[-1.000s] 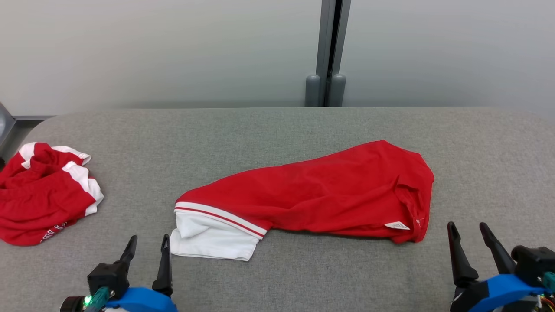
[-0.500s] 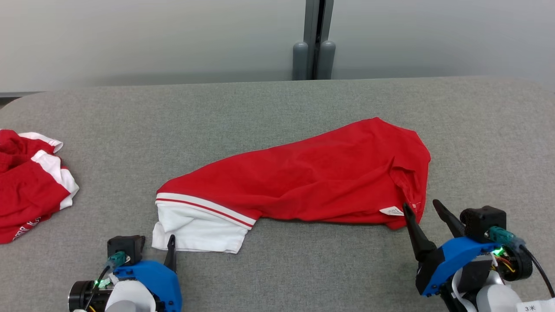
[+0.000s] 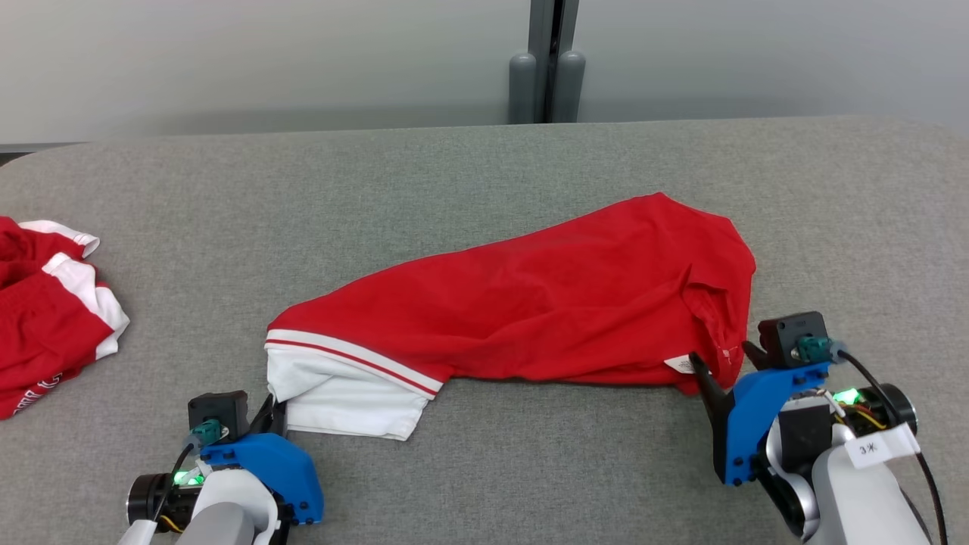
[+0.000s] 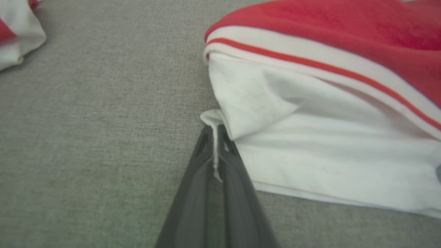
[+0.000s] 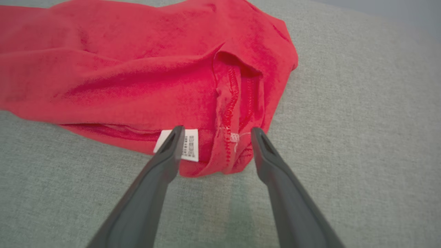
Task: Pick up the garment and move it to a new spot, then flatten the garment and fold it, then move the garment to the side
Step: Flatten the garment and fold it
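While the left gripper (image 3: 274, 407) at lower left clamps the white corner of the long red-and-white cloth garment (image 3: 530, 310), the right gripper (image 3: 719, 350) stands open astride its red corner.

Bare grey surface (image 3: 197, 288) lies open between the garment (image 3: 530, 310) and a second red heap (image 3: 45, 325) at far left.

Head camera looks down on the garment (image 3: 530, 310); wrist cameras closely face its ends.
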